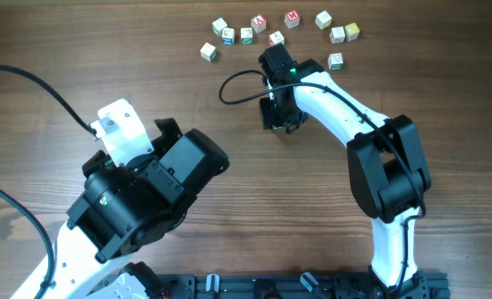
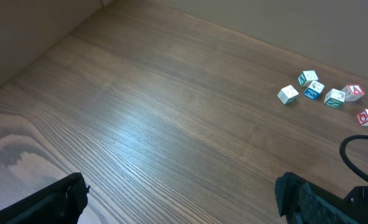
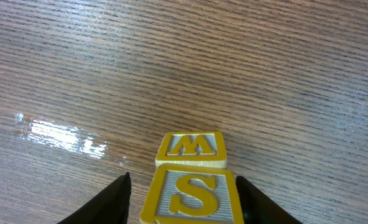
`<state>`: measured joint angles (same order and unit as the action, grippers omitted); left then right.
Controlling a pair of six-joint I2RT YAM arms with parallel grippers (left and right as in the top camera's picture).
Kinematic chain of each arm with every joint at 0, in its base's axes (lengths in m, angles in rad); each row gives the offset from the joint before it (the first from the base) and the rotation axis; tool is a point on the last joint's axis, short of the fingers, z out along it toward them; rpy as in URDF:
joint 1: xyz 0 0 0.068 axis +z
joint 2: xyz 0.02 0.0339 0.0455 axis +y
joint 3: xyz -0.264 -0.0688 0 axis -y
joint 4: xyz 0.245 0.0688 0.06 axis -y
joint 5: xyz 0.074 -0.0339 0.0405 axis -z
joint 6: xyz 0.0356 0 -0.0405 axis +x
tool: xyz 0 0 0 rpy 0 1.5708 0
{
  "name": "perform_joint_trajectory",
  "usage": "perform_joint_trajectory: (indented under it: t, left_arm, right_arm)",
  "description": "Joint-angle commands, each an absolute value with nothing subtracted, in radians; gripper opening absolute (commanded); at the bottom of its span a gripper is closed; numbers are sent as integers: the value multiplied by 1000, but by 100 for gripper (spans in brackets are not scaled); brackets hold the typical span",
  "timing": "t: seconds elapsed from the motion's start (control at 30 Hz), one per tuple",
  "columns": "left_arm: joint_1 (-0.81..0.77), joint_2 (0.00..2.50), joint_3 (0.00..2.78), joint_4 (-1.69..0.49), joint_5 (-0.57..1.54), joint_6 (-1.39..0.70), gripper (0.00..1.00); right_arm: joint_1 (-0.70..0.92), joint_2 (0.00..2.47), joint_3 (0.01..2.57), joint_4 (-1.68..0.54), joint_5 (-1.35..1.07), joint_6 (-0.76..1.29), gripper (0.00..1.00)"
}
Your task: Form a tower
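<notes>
**Overhead hides the tower, right wrist cam gets it close up**

Overhead: the right arm (image 1: 379, 158) reaches out over the wooden table (image 1: 188, 91). The right gripper (image 1: 280, 116) points down around the middle, so the tower is underneath it and you can't see it from up here. A bunch of loose cubes (image 1: 246, 36) lie scattered toward the far edge, apart from the gripper. They're white with green, red and blue marks. A black cable (image 1: 238, 83) loops off the wrist. The left arm (image 1: 138, 191) sits at the near left, well apart from all that.

Left wrist: the left gripper (image 2: 184, 199) is spread wide, one dark finger in each bottom corner and only bare wood between them. Six of the loose cubes show at the far right.

Right wrist: here's the tower (image 3: 190, 180), or what shows of it. It's two cubes with raised yellow letters in yellow frames on pale wood. The S cube (image 3: 195, 194) is nearest, right between the two dark fingers (image 3: 119, 199). The M cube (image 3: 191, 147) is just behind it and looks smaller, with their edges meeting in the picture. Honestly can't tell if S is stacked on something or just next to M. The jaws stand partway in around the S cube. The right finger is about at its edge and there's a sliver of wood on the left, so I can't tell if it's actually clamped.
</notes>
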<state>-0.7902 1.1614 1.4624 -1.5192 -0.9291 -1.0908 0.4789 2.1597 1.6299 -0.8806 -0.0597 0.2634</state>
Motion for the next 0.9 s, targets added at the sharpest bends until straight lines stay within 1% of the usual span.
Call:
perform_joint_trajectory:
  t: [0.0,0.2,0.23,0.37,0.4,0.43,0.53,0.6,0.67,0.87]
  left_arm:
    - [-789,1165,1459,-1520,-931,-1108,100]
    - [-789,1165,1459,-1520,-931,-1108,100]
    - [-789,1165,1459,-1520,-931,-1108,100]
    - [-789,1165,1459,-1520,-931,-1108,100]
    - [-789,1165,1459,-1520,-931,-1108,100]
    - [-789,1165,1459,-1520,-931,-1108,100]
    - [-789,1165,1459,-1520,-931,-1108,100]
    - [-789,1165,1459,-1520,-931,-1108,100]
    - [-789,1165,1459,-1520,-931,-1108,100]
    - [-789,1165,1459,-1520,-931,-1108,100]
  right_arm:
    - [478,2154,1623,-879,-60,265,47]
    - [478,2154,1623,-883,-41,265,42]
    - [478,2154,1622,-884,-41,265,39]
    - [478,2154,1620,-888,-16,266,33]
    - [478,2154,1620,-886,-15,274,30]
    - [478,2154,1620,-883,-14,292,29]
    - [478,2154,1620,-883,-8,297,28]
    - [479,2154,1621,-883,-2,326,25]
    - [480,2154,1621,-883,11,348,25]
    - [480,2154,1642,-905,107,465,23]
